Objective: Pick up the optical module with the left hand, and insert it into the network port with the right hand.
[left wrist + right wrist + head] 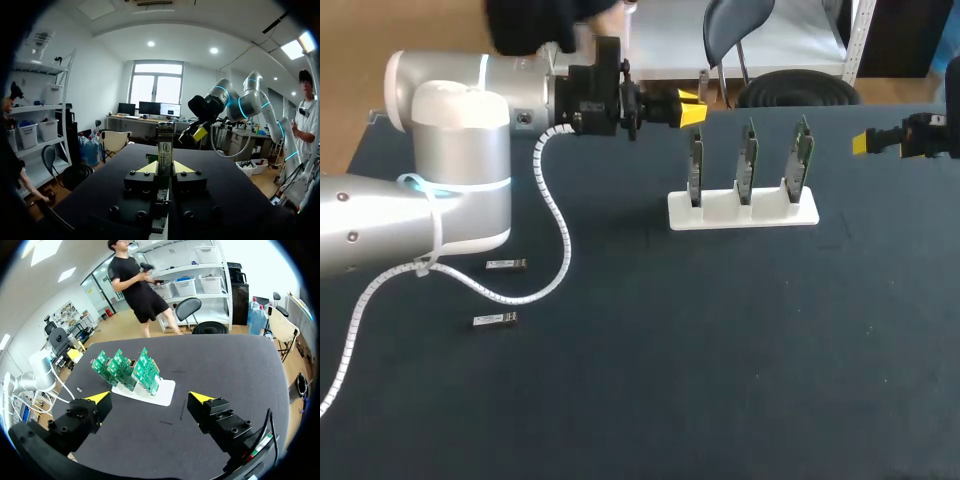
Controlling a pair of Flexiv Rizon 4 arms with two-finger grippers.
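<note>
In the head view, the left gripper point(690, 110) was seen near the circuit boards point(748, 160) on their white stand point(720, 212), the right gripper point(873, 142) well apart. In the left wrist view, the optical module point(165, 147) was clamped upright between the yellow tips. In the right wrist view, the fingers point(199, 398) were spread, nothing held. The module was judged light, rigid, slick: best taken by its flat sides.
</note>
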